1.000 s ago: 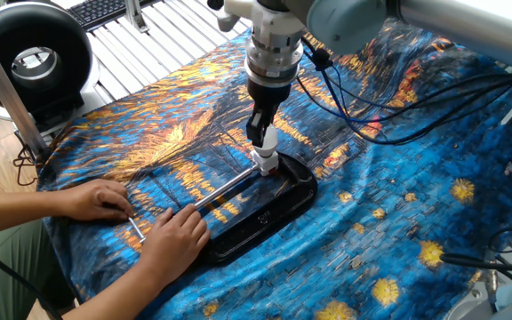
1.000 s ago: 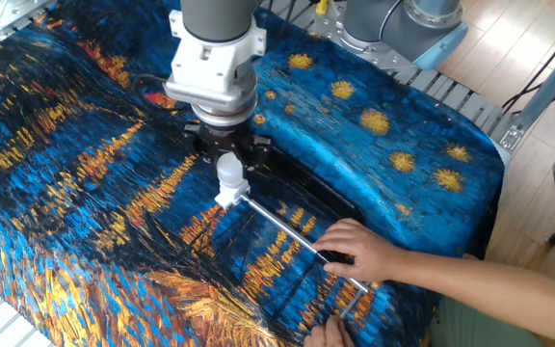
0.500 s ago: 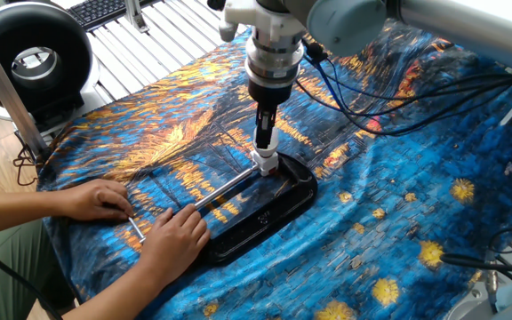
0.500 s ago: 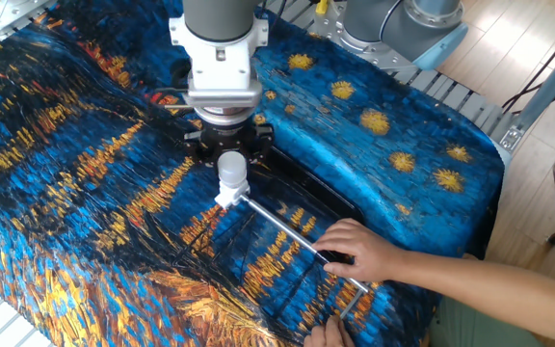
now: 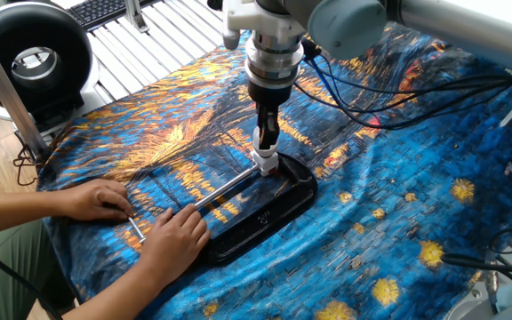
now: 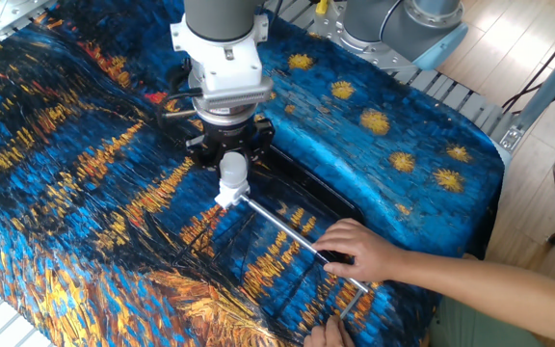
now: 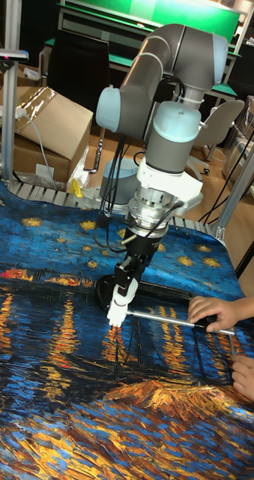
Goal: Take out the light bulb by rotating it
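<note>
Bright, even overhead light across all views; soft shadows, sheen on the patterned cloth [image 6: 85, 183], everything sharp, no blur.

My arm enters the tall fixed view from the upper centre of the frame, bends at a grey elbow joint, and drops through a light-coloured wrist to point almost straight down at mid-frame. In one fixed view the wrist sits at the top centre, with the gripper [image 5: 266, 142] directly below it. In the other fixed view I see the wrist from above, at the upper left of centre, with most of the gripper [image 6: 232, 166] visible below it. In the tall fixed view the gripper [image 7: 127, 280] hangs vertically below the wrist, its two dark fingers [image 7: 132, 268] drawn close together. I cannot confirm from these views whether they are fully clamped.
</note>
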`<state>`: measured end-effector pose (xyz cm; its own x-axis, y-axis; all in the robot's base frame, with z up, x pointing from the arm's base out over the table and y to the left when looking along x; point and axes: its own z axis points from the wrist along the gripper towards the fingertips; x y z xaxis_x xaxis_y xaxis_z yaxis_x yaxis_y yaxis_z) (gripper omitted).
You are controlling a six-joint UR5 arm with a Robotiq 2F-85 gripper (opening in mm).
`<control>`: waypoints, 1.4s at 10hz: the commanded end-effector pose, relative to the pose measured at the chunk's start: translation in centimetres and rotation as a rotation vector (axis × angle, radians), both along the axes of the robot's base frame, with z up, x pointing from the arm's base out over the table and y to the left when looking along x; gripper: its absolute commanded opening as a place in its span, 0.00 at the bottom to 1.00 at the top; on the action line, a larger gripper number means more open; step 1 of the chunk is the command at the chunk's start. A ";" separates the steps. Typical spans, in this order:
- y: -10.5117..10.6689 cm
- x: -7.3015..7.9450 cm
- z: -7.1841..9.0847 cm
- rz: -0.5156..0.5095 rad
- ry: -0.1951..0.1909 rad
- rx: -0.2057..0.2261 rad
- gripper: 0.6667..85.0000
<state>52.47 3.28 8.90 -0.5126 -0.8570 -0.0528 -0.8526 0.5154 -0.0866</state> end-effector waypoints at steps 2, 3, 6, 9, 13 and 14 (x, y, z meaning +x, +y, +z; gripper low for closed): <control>-0.4 0.6 0.4 0.131 -0.029 -0.013 0.00; -0.4 0.7 0.4 0.143 -0.032 -0.016 0.00; 0.1 0.9 0.1 0.147 -0.037 -0.008 0.04; -1.0 0.9 0.2 0.193 -0.034 -0.055 0.29; -1.2 1.1 0.4 0.239 -0.021 -0.089 0.64; -1.2 1.0 0.3 0.248 -0.015 -0.088 0.70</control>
